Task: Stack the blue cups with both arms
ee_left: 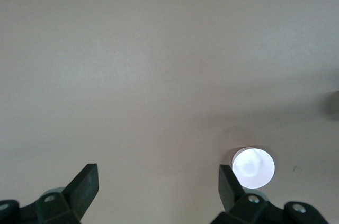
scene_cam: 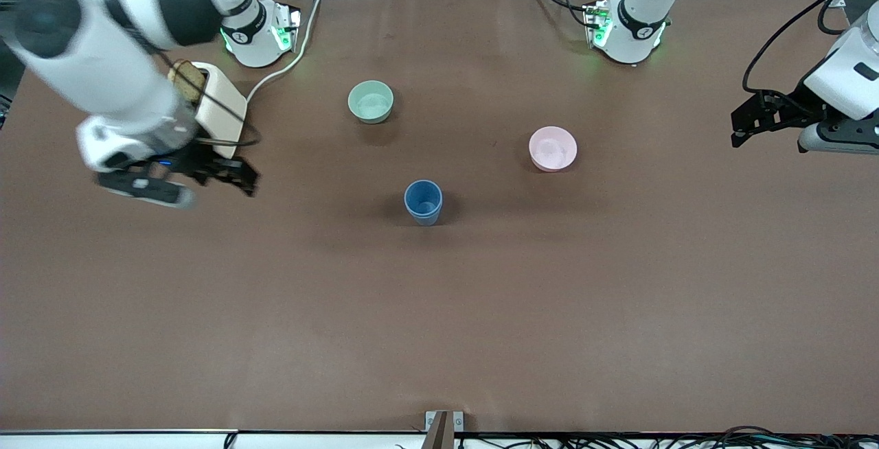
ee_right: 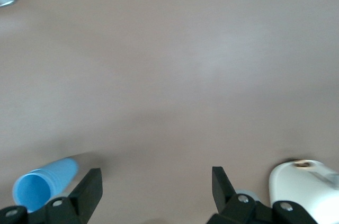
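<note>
1. Since only one blue cup shape [scene_cam: 424, 202] stands on the table [scene_cam: 439, 325], you can judge the stacking as most likely done. It stands upright near the table's middle, nearer the bases' edge than the front camera's edge.
2. In the right wrist view the cup [ee_right: 45, 184] seems to show a second rim just under the first. That fits one cup nested in the other, though you cannot be sure from these views.
3. No other blue cup shows anywhere, and neither claw carries one.
4. What is left, by that reading, is only to park the arms. If the second rim proves false, a cup is missing from view.
5. Your right gripper [scene_cam: 240, 178] hangs over the table toward the right arm's end, just beside the toaster [scene_cam: 220, 109]. Its fingers are spread wide and empty, and it is well apart from the cup.
6. Your left gripper [scene_cam: 736, 128] hangs over the left arm's end of the table, near that short edge. It too is released and empty.
7. The green bowl [scene_cam: 371, 101] and the pink bowl [scene_cam: 553, 148] sit apart from the cup, untouched, both closer to the bases' edge.
</note>
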Available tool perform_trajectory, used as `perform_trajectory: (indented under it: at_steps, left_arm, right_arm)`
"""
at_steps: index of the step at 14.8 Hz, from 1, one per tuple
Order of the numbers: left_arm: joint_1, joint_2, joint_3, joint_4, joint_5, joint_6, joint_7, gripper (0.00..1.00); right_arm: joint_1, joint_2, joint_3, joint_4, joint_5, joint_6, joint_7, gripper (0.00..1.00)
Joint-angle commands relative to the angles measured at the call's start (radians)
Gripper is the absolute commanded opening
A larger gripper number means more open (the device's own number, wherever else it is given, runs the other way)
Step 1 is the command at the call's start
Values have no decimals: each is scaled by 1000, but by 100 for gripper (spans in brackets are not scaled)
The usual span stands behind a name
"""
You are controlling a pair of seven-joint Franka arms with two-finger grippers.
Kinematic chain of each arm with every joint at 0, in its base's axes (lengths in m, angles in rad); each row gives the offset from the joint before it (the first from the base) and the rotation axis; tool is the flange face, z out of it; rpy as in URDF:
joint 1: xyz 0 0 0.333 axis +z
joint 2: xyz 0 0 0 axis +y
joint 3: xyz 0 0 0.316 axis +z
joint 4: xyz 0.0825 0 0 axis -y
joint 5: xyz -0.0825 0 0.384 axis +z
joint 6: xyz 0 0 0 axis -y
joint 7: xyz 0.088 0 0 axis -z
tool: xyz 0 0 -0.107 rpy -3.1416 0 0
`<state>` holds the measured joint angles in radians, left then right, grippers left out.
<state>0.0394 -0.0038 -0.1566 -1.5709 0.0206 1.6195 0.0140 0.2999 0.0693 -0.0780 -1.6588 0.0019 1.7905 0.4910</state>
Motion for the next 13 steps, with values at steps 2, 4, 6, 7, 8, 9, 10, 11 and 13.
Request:
perform_trajectory:
  at_steps: [2, 4, 6, 7, 8, 9, 10, 11, 13]
  left_arm:
    - [-3, 8, -3, 17, 2, -15, 1, 100]
    - [5, -1, -33, 11, 2, -16, -11, 100]
    - [8, -5, -37, 6, 5, -16, -17, 100]
    - [8, -10, -37, 2, 5, -16, -23, 100]
    - [8, -16, -38, 0, 13, -16, -32, 100]
    - [8, -19, -40, -4, 15, -16, -52, 100]
    - [7, -19, -40, -5, 16, -18, -62, 100]
    - [5, -16, -40, -1, 18, -16, -56, 100]
    - [10, -10, -38, 6, 19, -16, -45, 100]
  right_arm:
    - [-161, -127, 24, -44, -2, -127, -179, 92]
    - [-229, -186, 23, -74, -3, -171, -273, 92]
    - [-281, -204, 23, -64, -3, -219, -353, 92]
    - [-297, -206, 23, -38, -3, -264, -376, 93]
    - [-323, -204, 21, -3, -5, -302, -403, 95]
    - [-349, -200, 21, 29, -5, -316, -448, 97]
    - [-372, -200, 21, 57, -7, -318, -491, 98]
    - [-389, -195, 23, 85, -7, -318, -506, 99]
    - [-404, -169, 23, 152, -8, -319, -511, 100]
